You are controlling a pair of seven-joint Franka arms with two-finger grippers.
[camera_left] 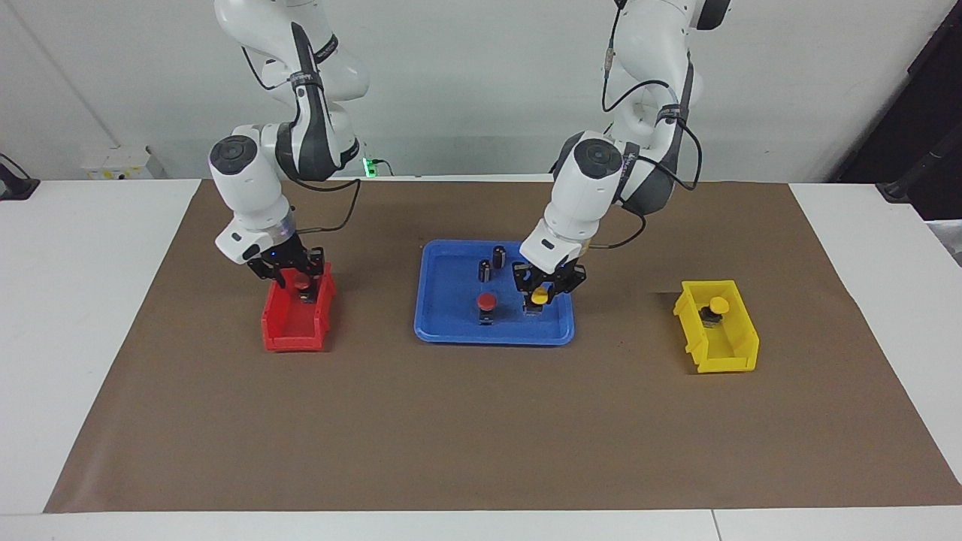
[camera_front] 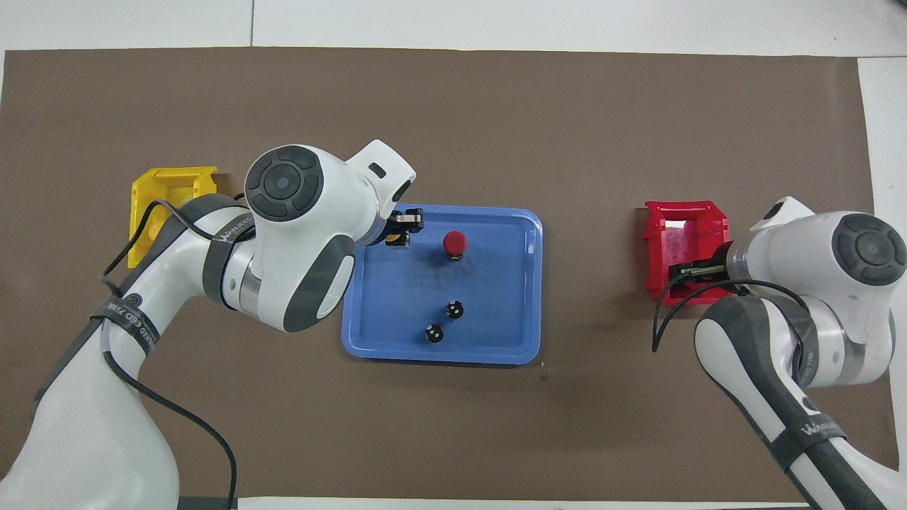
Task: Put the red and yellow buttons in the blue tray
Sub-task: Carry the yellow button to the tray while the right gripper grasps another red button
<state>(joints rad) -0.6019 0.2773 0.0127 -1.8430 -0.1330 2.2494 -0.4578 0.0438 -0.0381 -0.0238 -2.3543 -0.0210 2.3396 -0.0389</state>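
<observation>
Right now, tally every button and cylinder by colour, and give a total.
Red buttons: 2, one in the blue tray at, one in the red bin at
Yellow buttons: 2
Dark cylinders: 2
Total: 6
</observation>
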